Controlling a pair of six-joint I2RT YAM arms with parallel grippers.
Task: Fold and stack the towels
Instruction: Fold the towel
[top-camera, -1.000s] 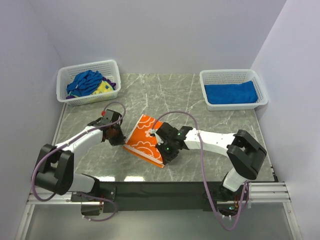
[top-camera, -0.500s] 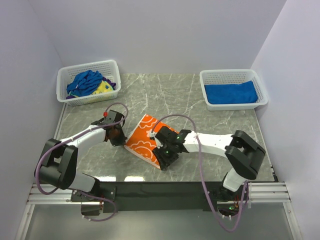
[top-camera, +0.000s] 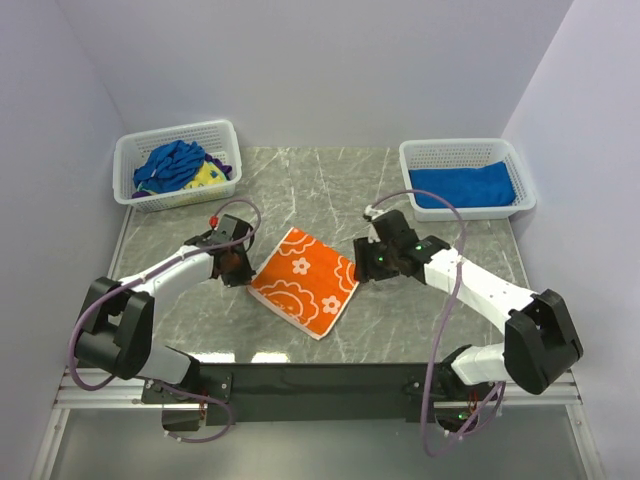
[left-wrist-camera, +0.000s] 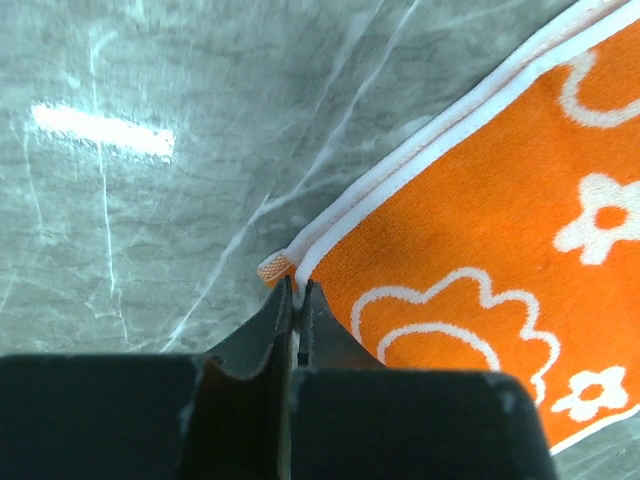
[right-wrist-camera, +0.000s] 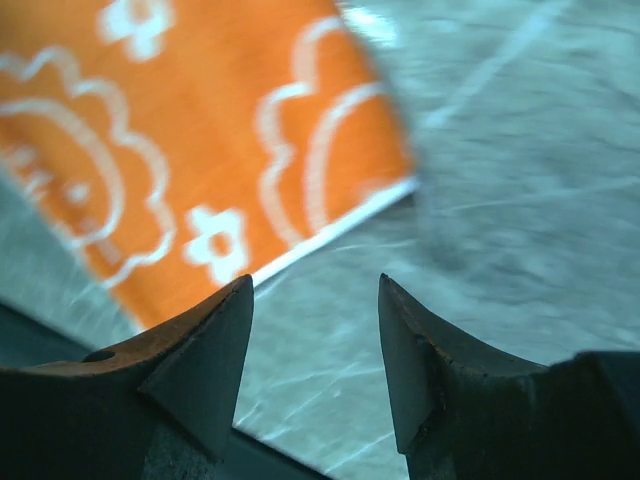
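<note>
While the orange towel (top-camera: 304, 282) lay flat on the table (top-camera: 330, 190) between the two arms, turned at an angle to the table's edges, its left corner was met by the left fingers (left-wrist-camera: 283, 315). These were closed tight. Whether any cloth was pinched between the tips could not be told. The right fingers (right-wrist-camera: 405, 340) were held apart and empty over the table, just off the towel's right edge and not touching it. A white basket (top-camera: 130, 150) at the far left held a crumpled blue towel (top-camera: 170, 165) and a yellow towel (top-camera: 205, 177). A second basket (top-camera: 505, 150) at the far right held a folded blue towel (top-camera: 462, 185).
</note>
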